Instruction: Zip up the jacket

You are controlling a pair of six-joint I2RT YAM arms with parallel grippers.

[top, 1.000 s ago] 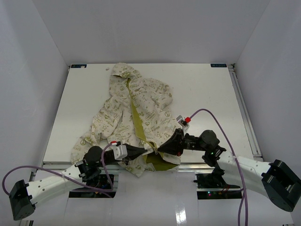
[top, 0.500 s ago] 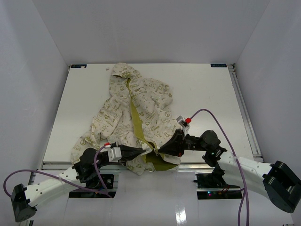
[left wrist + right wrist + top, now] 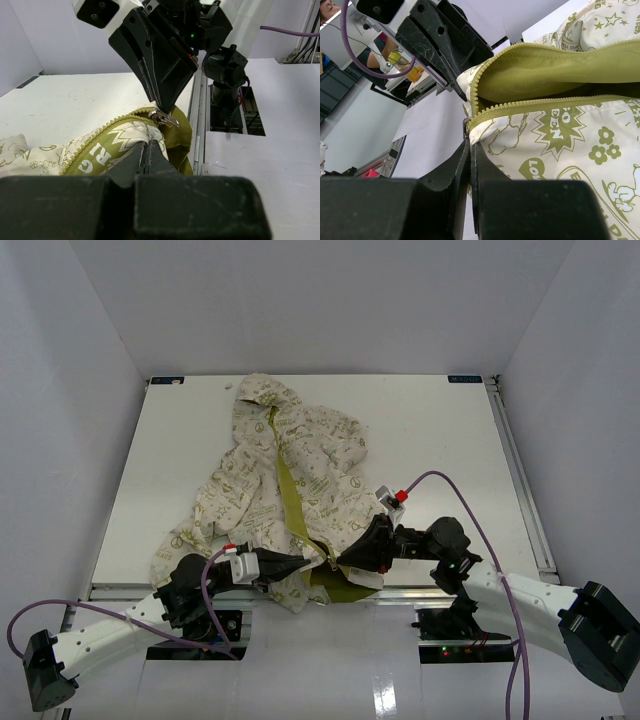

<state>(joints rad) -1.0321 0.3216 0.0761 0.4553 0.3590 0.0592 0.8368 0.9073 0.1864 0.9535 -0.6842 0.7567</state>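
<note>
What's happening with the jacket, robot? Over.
Left hand shut on jacket hem. Right hand shut on jacket edge beside zipper pull. Front unzipped. Nothing blocking.

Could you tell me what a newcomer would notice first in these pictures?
A crumpled cream jacket with olive print lies open on the white table, green lining showing. At its near hem, the left gripper is shut on the jacket's edge and the right gripper on the edge beside the zipper pull.
</note>
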